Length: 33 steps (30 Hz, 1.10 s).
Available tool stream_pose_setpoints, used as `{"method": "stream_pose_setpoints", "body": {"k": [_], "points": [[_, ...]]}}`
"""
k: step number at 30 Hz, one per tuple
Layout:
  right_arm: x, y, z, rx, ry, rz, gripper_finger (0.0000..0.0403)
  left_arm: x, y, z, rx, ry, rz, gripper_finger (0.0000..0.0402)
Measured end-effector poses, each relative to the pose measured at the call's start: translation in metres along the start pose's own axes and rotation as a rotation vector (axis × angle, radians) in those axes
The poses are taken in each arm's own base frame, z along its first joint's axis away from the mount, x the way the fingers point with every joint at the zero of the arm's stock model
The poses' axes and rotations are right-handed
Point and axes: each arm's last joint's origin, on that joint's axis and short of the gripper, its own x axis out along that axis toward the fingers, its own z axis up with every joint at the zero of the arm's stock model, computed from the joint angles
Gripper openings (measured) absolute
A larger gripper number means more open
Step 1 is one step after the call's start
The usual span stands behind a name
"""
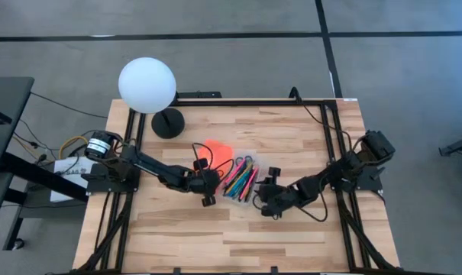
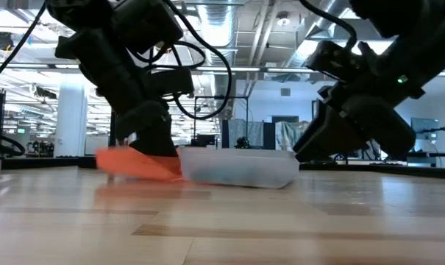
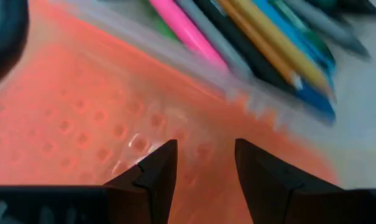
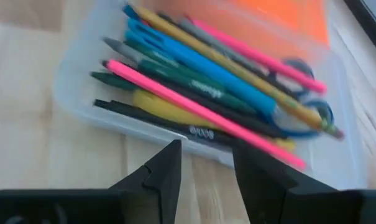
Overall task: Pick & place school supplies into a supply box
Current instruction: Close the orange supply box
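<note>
The box sits mid-table, its orange lid flung open toward the lamp. Pens fill the clear base — pink, blue, green, yellow, black — and blue scissors lie half buried under them. The left gripper hangs over the lid, fingers parted, holding nothing. The right gripper waits just beside the base, fingers apart and empty. In the low view the frosted wall hides the contents.

Print shows on two pens in the box, right wrist view: white lettering on a black pen, pale lettering on a green pen. Neither can be read. No other text found.
</note>
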Motion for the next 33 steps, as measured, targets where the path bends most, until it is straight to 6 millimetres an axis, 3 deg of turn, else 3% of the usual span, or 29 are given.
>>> {"method": "stream_pose_setpoints", "body": {"k": [9,33], "points": [[-0.010,0.001,-0.015,0.028,0.085,-0.099,0.0134,-0.007,-0.019,-0.007,0.011,0.003,-0.055,0.0157],[0.000,-0.016,-0.015,0.020,0.130,-0.162,0.0134,-0.016,-0.035,-0.013,0.010,-0.028,-0.035,0.0157]]}}
